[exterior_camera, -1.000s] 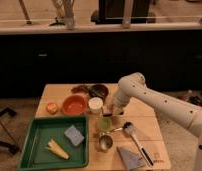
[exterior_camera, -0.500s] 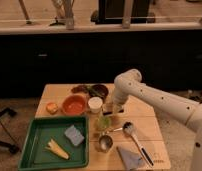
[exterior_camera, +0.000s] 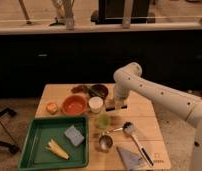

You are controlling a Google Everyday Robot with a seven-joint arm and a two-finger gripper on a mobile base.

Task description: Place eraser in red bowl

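Observation:
The red bowl point(exterior_camera: 74, 104) sits on the wooden table point(exterior_camera: 144, 112), left of a white cup point(exterior_camera: 96, 103). My gripper point(exterior_camera: 115, 105) points down just right of the white cup, low over the table, about one cup width from the bowl's right side. A small dark and pale shape shows at its tip, and I cannot tell whether that is the eraser. No eraser lies in the open elsewhere.
A dark brown bowl point(exterior_camera: 99, 90) stands behind the cup and a small orange item point(exterior_camera: 52, 107) left of the red bowl. A green tray point(exterior_camera: 39, 131) holds a blue-grey sponge point(exterior_camera: 73, 135) and a yellow item point(exterior_camera: 56, 148). Near the front are a green cup point(exterior_camera: 104, 121), a metal cup point(exterior_camera: 105, 142), a brush point(exterior_camera: 131, 131) and a cloth point(exterior_camera: 130, 157).
The arm's elbow has risen and the gripper has lifted slightly, staying beside the white cup. The green cup has moved slightly back.

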